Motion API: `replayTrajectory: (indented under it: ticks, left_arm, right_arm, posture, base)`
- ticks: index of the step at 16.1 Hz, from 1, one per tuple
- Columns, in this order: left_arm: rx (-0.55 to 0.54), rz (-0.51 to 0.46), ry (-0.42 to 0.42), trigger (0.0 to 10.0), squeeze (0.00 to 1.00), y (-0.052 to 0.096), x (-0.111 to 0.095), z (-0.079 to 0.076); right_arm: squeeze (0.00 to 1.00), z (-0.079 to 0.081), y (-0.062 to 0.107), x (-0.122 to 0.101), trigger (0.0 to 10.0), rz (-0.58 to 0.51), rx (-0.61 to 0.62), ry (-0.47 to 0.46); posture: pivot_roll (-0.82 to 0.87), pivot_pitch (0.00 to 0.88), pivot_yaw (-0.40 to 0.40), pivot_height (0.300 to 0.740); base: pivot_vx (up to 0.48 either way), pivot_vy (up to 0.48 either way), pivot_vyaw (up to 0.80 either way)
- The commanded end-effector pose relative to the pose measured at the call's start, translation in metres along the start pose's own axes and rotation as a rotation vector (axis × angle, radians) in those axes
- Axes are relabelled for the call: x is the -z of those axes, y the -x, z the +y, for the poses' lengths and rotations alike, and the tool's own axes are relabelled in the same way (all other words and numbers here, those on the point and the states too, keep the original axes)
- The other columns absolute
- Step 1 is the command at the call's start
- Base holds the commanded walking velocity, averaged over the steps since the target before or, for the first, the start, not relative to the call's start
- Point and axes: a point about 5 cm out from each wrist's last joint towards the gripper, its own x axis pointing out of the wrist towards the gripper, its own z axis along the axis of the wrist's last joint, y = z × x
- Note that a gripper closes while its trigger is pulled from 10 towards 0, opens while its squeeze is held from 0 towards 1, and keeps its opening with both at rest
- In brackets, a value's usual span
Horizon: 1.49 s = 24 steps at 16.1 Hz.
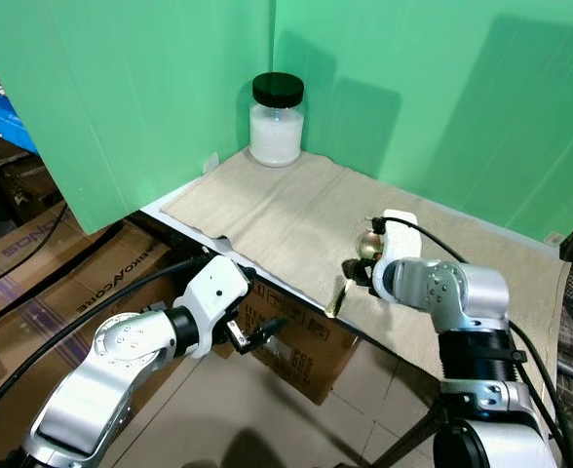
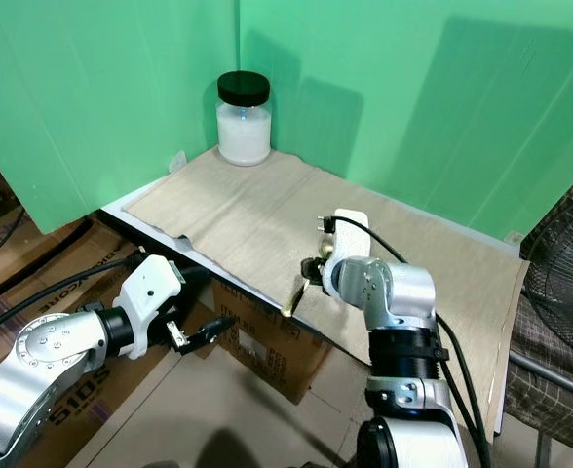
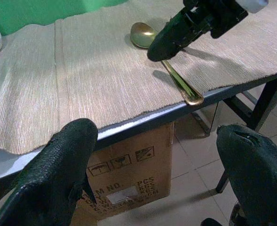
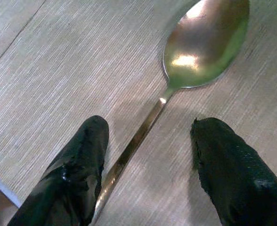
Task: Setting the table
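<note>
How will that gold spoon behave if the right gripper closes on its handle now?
The spoon looks like polished metal, so probably stiff but slippery between the right gripper fingers. Its thin handle lies flat on the table mat, so the fingers may skid. The handle tip overhangs the table edge, so a push might tip it off.
</note>
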Motion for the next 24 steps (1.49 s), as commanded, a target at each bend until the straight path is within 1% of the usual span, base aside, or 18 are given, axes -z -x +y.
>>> replayTrajectory:
  ticks: [1,5,6,7,8,10,17,18,20,21,22,24]
  left_arm:
    - [0.01,-0.001,-0.024,10.0,0.0,-0.001,-0.002,0.0]
    - [0.012,-0.003,-0.027,10.0,0.0,-0.002,-0.002,0.001]
    - [0.012,-0.004,-0.027,10.0,0.0,-0.002,-0.003,0.001]
    - [0.012,-0.004,-0.028,10.0,0.0,-0.002,-0.003,0.001]
    - [0.013,-0.005,-0.028,10.0,0.0,-0.002,-0.003,0.0]
    - [0.014,-0.007,-0.029,10.0,0.0,-0.002,-0.003,0.0]
    - [0.016,-0.007,-0.033,10.0,0.0,-0.002,-0.004,-0.001]
    - [0.016,-0.007,-0.034,10.0,0.0,-0.002,-0.004,0.0]
    - [0.013,-0.008,-0.036,10.0,0.0,-0.001,-0.004,0.0]
    - [0.012,-0.009,-0.036,10.0,0.0,-0.001,-0.004,0.001]
    - [0.01,-0.009,-0.038,10.0,0.0,-0.001,-0.004,0.001]
    - [0.007,-0.008,-0.04,10.0,0.0,-0.002,-0.004,0.001]
  right_arm:
    - [0.0,0.001,-0.001,-0.006,10.0,-0.023,0.009,0.003]
    - [0.0,0.005,-0.008,-0.007,10.0,-0.026,0.022,0.04]
    - [0.0,0.007,-0.01,-0.006,8.3,-0.017,0.023,0.056]
    - [0.0,0.007,-0.011,-0.005,6.0,-0.012,0.026,0.068]
    - [0.0,0.008,-0.014,-0.003,3.3,0.002,0.031,0.089]
    - [0.0,0.008,-0.016,-0.001,2.1,0.01,0.037,0.099]
    - [0.0,0.007,-0.019,0.0,1.5,0.024,0.033,0.11]
    - [0.0,0.007,-0.019,0.0,1.6,0.023,0.031,0.11]
    - [0.0,0.007,-0.019,-0.002,1.5,0.018,0.028,0.113]
    - [0.0,0.007,-0.019,-0.003,1.8,0.013,0.027,0.118]
    - [0.0,0.008,-0.019,-0.005,2.7,0.006,0.023,0.124]
    - [0.0,0.009,-0.018,-0.006,2.9,0.0,0.015,0.129]
  posture:
    - [0.12,0.0,-0.079,0.74]
    - [0.13,0.0,-0.083,0.74]
    - [0.13,0.0,-0.084,0.74]
    - [0.13,0.0,-0.084,0.74]
    - [0.13,0.0,-0.088,0.74]
    - [0.13,0.0,-0.088,0.74]
    - [0.13,0.0,-0.089,0.74]
    - [0.13,0.0,-0.088,0.74]
    - [0.13,0.0,-0.089,0.74]
    - [0.13,0.0,-0.088,0.74]
    - [0.13,0.0,-0.09,0.74]
    - [0.13,0.0,-0.091,0.74]
  base:
    - [0.0,0.0,0.0]
    - [0.0,0.0,0.0]
    - [0.0,0.0,0.0]
    - [0.0,0.0,0.0]
    - [0.0,0.0,0.0]
    - [0.0,0.0,0.0]
    - [0.0,0.0,0.0]
    - [0.0,0.0,0.0]
    - [0.0,0.0,0.0]
    - [0.0,0.0,0.0]
    - [0.0,0.0,0.0]
    - [0.0,0.0,0.0]
